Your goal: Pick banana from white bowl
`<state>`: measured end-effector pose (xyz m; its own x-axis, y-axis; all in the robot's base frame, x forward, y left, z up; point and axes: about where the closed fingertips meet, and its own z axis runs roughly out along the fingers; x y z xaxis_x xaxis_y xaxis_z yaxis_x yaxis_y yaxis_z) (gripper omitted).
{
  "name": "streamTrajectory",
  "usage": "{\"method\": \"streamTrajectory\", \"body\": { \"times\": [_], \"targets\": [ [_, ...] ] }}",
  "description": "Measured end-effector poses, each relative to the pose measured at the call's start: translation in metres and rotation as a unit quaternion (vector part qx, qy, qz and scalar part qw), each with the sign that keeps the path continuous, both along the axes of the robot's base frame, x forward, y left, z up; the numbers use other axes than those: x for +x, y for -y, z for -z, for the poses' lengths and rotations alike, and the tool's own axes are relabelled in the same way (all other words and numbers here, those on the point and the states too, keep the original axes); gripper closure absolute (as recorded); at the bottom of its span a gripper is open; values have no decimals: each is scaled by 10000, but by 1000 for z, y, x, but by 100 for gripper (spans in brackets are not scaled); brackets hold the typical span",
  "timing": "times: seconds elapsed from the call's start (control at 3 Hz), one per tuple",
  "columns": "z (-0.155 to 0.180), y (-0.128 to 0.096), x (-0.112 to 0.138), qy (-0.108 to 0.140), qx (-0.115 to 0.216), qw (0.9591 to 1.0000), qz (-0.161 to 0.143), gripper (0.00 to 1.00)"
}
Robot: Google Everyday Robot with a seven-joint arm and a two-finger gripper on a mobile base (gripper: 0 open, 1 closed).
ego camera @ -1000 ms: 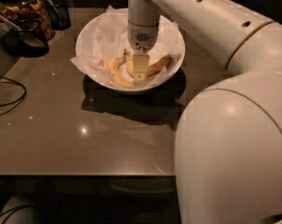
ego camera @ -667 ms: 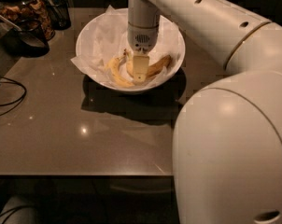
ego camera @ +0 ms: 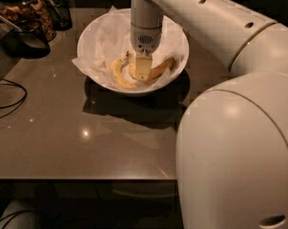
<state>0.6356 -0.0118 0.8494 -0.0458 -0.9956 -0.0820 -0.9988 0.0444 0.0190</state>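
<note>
One white bowl [ego camera: 180, 38] holds one banana [ego camera: 163, 67], one smaller banana [ego camera: 119, 76], end effector [ego camera: 143, 71]; grip unclear.

Glossy cream arm [ego camera: 215, 25], gold band [ego camera: 249, 38]; pale hand [ego camera: 142, 72] in white bowl [ego camera: 134, 89].

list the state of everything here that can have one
white bowl: upright on the table, lined with paper
gripper: down inside the white bowl, at the bananas
banana: lying in the bowl, partly hidden by the gripper
smaller banana: lying in the bowl beside the gripper
glass jar: upright, brownish contents inside
</note>
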Motion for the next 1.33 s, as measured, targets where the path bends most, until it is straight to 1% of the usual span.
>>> {"method": "streamTrajectory", "body": {
  "times": [0.33,0.67,1.0,1.33],
  "targets": [
    [0,0,0,0,0,10000,0,91],
    [0,0,0,2,1,10000,0,100],
    [-11,2,-4,253,148,9995,68,100],
    [-46,15,-31,617,323,9974,195,100]
  ]
}}
